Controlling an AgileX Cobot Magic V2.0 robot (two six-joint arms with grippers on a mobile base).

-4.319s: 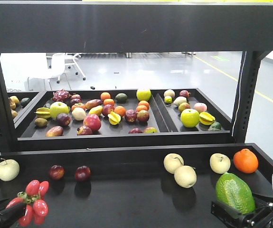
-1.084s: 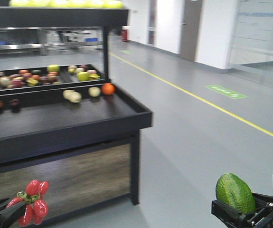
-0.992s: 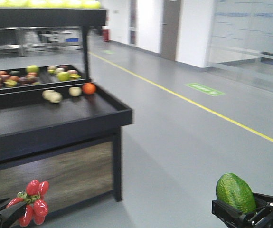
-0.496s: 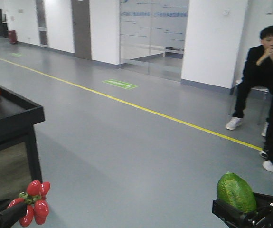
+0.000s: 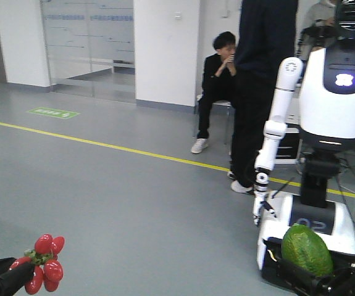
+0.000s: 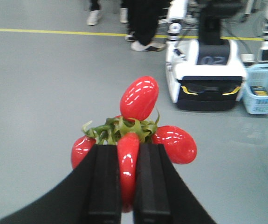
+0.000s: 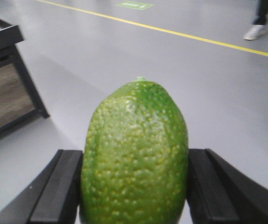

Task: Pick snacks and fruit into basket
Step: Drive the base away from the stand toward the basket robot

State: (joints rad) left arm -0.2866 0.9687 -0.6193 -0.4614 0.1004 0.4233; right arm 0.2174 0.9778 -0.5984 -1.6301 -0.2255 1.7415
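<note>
While the left gripper (image 6: 127, 196) pinches the red cluster (image 6: 136, 135)'s lowest oval, the right gripper (image 7: 134, 186) clamps the green fruit (image 7: 136, 154) — upright between its fingers.

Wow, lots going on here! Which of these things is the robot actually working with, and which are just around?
Part of the job:
red fruit cluster, clamped in the left gripper
green fruit, clamped in the right gripper
pale blue basket

Just around:
white robot
seated man
yellow floor line

Surface: grey floor (image 5: 115, 203), glossy.
Marking: yellow line (image 5: 103, 145) across it.
Standing on it: white robot (image 5: 325, 123), blue basket (image 6: 265, 93) beside its base, dark stand (image 7: 5, 70).
</note>
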